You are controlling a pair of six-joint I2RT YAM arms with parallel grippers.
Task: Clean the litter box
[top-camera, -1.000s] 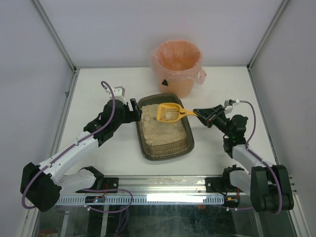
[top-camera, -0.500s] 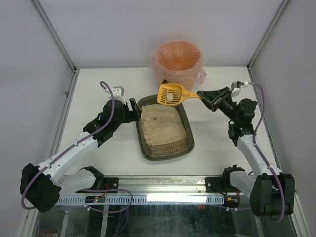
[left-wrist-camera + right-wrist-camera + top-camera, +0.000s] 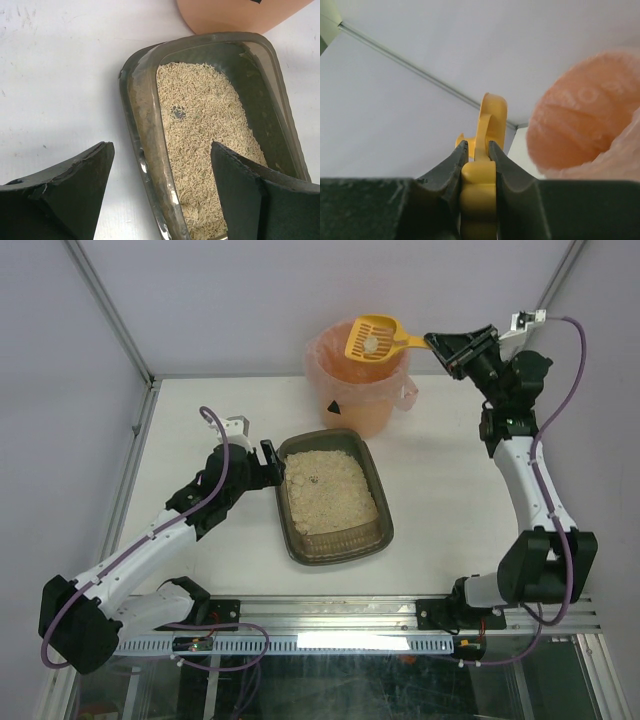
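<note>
now | right end effector (image 3: 477,146): pinching scoop (image 3: 372,337) over bin (image 3: 355,392) | left end effector (image 3: 161,150): spread astride litter box (image 3: 132,95) rim

count on the tabletop (image 3: 450,500): 1 shallow dark grey-brown translucent plastic tray of beige litter (image 3: 338,549); 1 round pink-lined bin (image 3: 362,395); 1 yellow slotted plastic scoop (image 3: 357,338); 1 pale clump (image 3: 370,342) in it. 2 black grippers: left gripper (image 3: 271,465), right gripper (image 3: 434,341).

Right of the litter box (image 3: 340,545) the table (image 3: 450,500) lies bare; bin (image 3: 360,405) stands behind.
</note>
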